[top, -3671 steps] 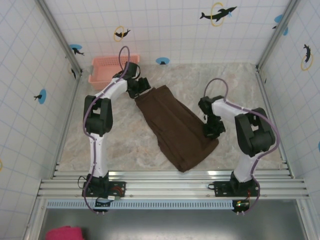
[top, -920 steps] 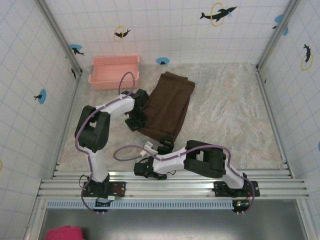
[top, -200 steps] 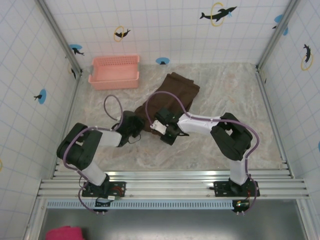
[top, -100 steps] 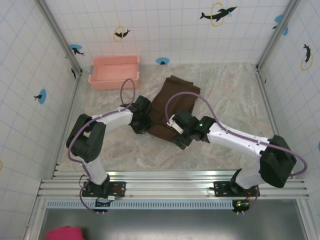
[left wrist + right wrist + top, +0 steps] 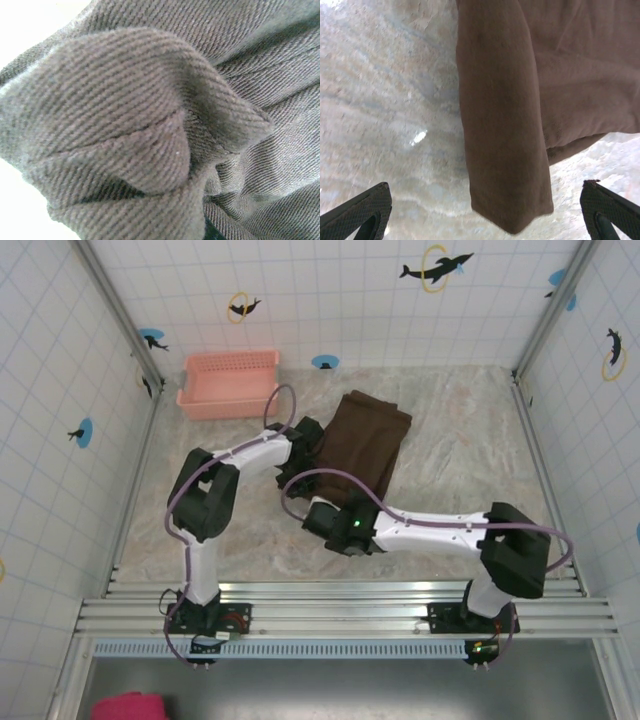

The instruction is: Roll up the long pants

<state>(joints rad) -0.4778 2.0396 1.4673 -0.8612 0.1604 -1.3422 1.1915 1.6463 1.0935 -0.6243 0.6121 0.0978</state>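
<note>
The long pants [image 5: 365,445] are now folded shorter, nearer the worktop's far edge. Their left edge is kept clamped by the left gripper [image 5: 305,440]. The right gripper [image 5: 482,212] has been spread wide and pulled back.

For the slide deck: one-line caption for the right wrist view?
Right end effector, open, above the folded end of the pants on the marble table.
</note>
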